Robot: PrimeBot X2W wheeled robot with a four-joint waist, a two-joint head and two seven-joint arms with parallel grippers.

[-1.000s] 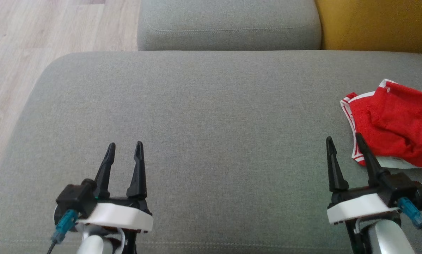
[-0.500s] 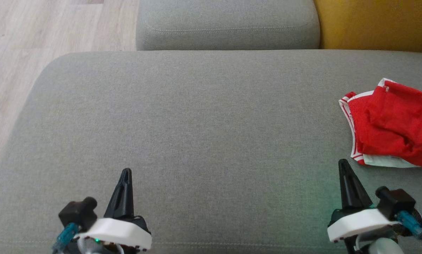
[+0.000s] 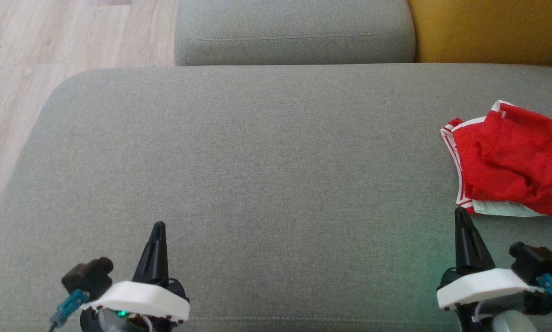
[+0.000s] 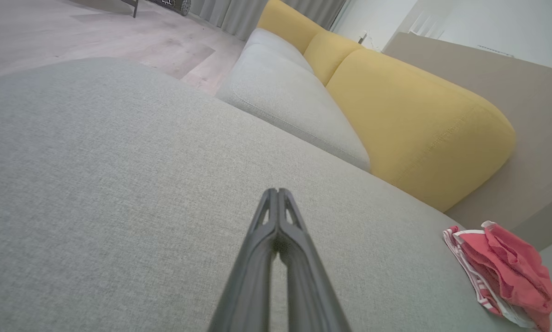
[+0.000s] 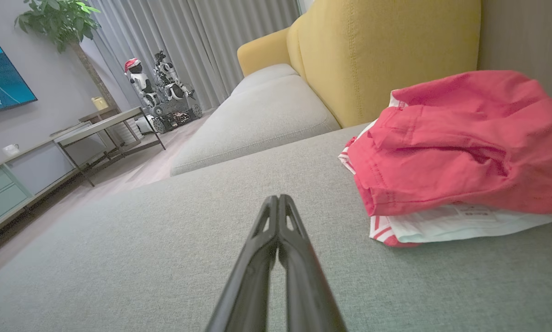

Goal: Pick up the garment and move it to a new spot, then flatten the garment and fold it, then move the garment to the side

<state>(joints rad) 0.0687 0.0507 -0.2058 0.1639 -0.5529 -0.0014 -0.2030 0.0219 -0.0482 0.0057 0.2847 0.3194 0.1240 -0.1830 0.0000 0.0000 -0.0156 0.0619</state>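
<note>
Grey sofa seat point(image 3: 266, 161), wood floor point(image 3: 36, 46) L, garment point(image 3: 511, 157) far R; L fingers point(image 3: 155, 253) & R fingers point(image 3: 469, 244) closed, empty.

A wide grey seat cushion point(image 3: 257, 175) carried everything. Its woven cover lay flat and smooth, with rounded corners and a seam along the edge farthest from the yellow back cushion point(image 3: 483, 32). A red garment point(image 3: 511, 157) with white trim lay crumpled directly on the seat, at the end nearest the yellow back cushion. A white layer showed under the red cloth on the side turned away from that cushion.
</note>
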